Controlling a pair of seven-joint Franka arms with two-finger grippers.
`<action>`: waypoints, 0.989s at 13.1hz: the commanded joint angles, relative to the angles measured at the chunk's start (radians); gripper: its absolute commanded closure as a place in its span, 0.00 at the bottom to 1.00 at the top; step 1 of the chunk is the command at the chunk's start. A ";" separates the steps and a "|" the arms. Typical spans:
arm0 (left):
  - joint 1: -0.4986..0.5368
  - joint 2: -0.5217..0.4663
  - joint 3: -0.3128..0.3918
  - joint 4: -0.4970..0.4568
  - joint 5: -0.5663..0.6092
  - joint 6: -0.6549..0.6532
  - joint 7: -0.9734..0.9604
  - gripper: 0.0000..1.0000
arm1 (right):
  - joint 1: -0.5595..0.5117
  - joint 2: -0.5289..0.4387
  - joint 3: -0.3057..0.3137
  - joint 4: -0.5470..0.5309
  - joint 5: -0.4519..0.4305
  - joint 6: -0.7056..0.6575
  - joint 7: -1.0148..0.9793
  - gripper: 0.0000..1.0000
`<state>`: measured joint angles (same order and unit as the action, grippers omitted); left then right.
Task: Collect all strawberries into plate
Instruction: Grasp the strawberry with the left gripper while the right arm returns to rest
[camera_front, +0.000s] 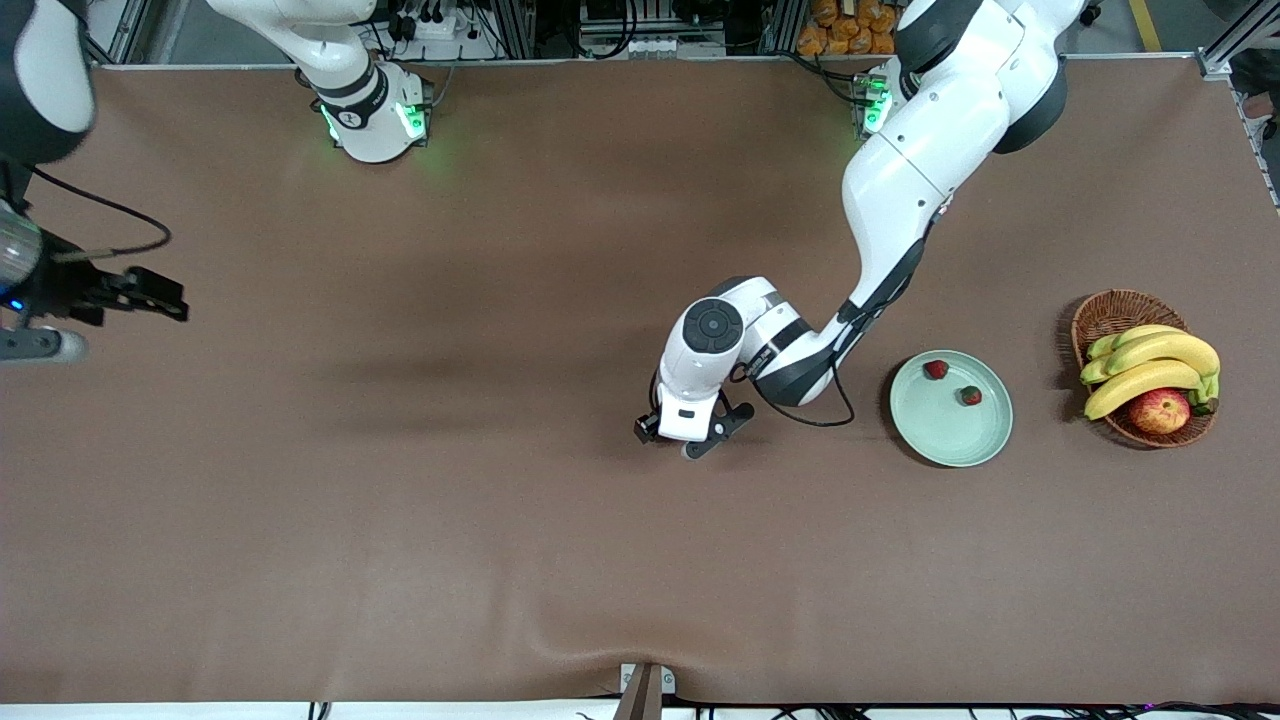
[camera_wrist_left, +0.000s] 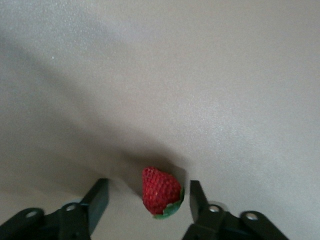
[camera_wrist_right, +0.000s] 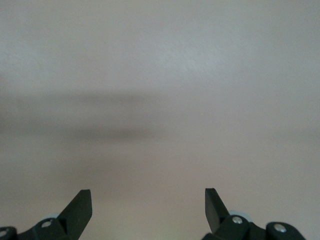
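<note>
A red, dimpled strawberry (camera_wrist_left: 161, 192) with a green cap lies between the left gripper's (camera_wrist_left: 147, 202) wide-spread fingers; the right gripper (camera_wrist_right: 148, 206) moves, fingers apart.

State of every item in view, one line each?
left hand: open, fingers either side of a strawberry, not closed on it
strawberry on table: lying on the cloth, not in the plate
plate: holds two strawberries, apart
right hand: open, empty, moving above its end of the table
basket: holds bananas and an apple
</note>
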<state>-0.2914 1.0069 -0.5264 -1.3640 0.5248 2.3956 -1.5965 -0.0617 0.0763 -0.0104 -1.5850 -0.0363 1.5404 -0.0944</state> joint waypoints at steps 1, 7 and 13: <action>-0.026 0.016 0.019 0.025 -0.032 0.010 -0.010 0.64 | -0.007 -0.029 -0.034 0.048 0.027 -0.109 -0.008 0.00; 0.014 -0.045 0.010 0.017 -0.032 -0.010 0.001 1.00 | 0.000 -0.049 -0.074 0.114 0.068 -0.212 0.069 0.00; 0.283 -0.128 -0.277 -0.004 -0.048 -0.313 0.125 1.00 | -0.004 -0.061 -0.072 0.103 0.098 -0.149 0.069 0.00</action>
<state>-0.1420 0.9029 -0.6763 -1.3298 0.5035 2.1584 -1.5299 -0.0626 0.0287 -0.0809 -1.4732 0.0468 1.3506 -0.0210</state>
